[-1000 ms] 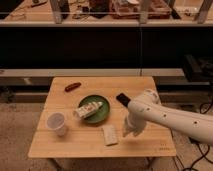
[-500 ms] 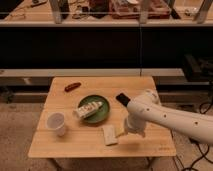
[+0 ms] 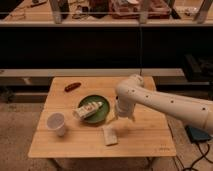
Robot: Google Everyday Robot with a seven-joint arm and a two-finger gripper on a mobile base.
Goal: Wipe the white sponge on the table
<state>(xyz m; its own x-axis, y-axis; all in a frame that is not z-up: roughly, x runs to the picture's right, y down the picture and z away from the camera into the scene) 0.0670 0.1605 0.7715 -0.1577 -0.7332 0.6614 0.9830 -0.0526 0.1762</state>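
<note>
Camera view: the white sponge is laid flat on the table, toward its near edge. The gripper is held just to the far right of it, beside the green plate. The gripper is wide open.

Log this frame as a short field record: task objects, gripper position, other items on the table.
table: light wood, planked top
white sponge: flat near the front edge
gripper: over the table, just behind and right of the white sponge
green plate: mid-table, holding a pale packet
white cup: upright, front left
red item: back left
</note>
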